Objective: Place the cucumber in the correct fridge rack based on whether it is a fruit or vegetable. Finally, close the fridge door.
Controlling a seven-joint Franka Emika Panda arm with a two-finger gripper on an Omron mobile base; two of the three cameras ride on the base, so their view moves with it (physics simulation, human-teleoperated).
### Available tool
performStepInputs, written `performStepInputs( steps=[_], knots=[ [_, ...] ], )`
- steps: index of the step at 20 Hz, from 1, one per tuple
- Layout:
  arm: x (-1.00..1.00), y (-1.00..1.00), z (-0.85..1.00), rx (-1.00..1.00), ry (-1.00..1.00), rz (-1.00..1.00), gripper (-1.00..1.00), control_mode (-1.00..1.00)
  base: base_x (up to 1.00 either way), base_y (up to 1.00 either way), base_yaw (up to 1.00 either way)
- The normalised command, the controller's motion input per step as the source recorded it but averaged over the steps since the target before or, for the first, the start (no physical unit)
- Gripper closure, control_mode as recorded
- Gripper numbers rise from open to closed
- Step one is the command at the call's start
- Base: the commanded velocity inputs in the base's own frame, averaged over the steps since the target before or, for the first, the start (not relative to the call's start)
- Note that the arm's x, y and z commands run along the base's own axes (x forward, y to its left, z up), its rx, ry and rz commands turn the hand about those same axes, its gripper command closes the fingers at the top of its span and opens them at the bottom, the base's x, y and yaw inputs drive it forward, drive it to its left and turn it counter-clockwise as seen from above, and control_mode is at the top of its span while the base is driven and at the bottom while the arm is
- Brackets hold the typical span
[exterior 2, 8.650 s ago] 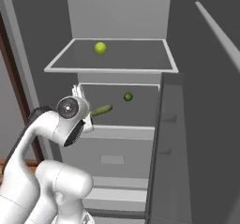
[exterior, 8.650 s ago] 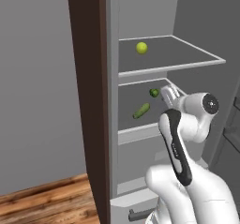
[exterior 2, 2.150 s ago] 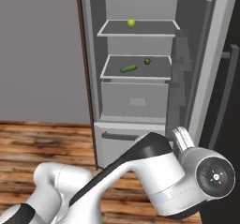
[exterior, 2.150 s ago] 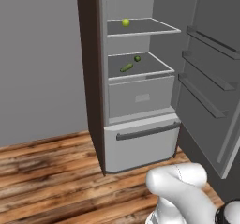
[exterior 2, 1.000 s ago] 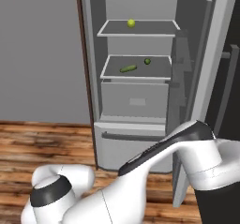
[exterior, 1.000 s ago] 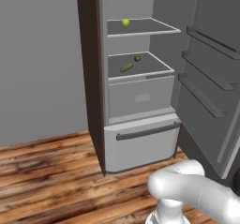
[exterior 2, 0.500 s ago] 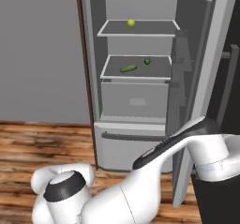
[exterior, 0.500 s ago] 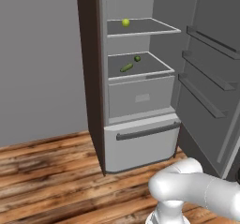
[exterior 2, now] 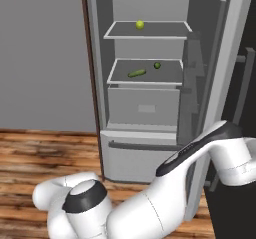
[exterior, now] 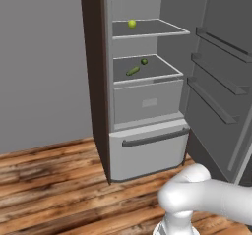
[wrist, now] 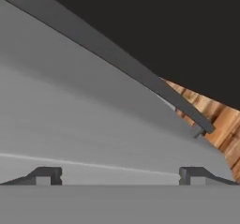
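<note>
The cucumber point(exterior: 132, 71) is seen lying flat on the fridge rack point(exterior: 162, 74), i.e. the lower shelf, w/ a round dark green ball point(exterior: 144, 61) just beside it, to the right and farther back. A yellow-green ball point(exterior: 132, 23) is found on the upper shelf point(exterior: 162, 29). The fridge door point(exterior: 221, 76) is swung wide open on the right. In the hand view the fingers point(wrist: 45, 175) are held wide apart, nothing between them, close to the door's outer face and its dark bar handle point(wrist: 117, 59).
</note>
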Motion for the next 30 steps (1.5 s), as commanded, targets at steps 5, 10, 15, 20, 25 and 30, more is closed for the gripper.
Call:
performStepInputs(
  steps=[5,10,15,20,25,30],
  knots=[
    [0.50,0.21,-0.09,0.00,-0.04,0.00,-1.00,-1.00,0.00,0.00,0.00],
    [0.65,0.47,-0.10,0.00,-0.07,0.03,-1.00,-1.00,0.00,0.00,0.00],
    [0.54,0.13,-0.04,0.00,-0.03,0.04,-1.00,-1.00,0.00,0.00,0.00],
    [0.11,0.34,0.00,0.02,-0.01,0.04,-1.00,-1.00,0.00,0.00,0.00],
    [-0.08,-0.35,0.09,0.08,-0.05,0.01,-1.00,-1.00,0.00,0.00,0.00],
    [0.00,-0.60,-0.05,0.01,-0.01,0.01,-1.00,-1.00,0.00,0.00,0.00]
  ],
)
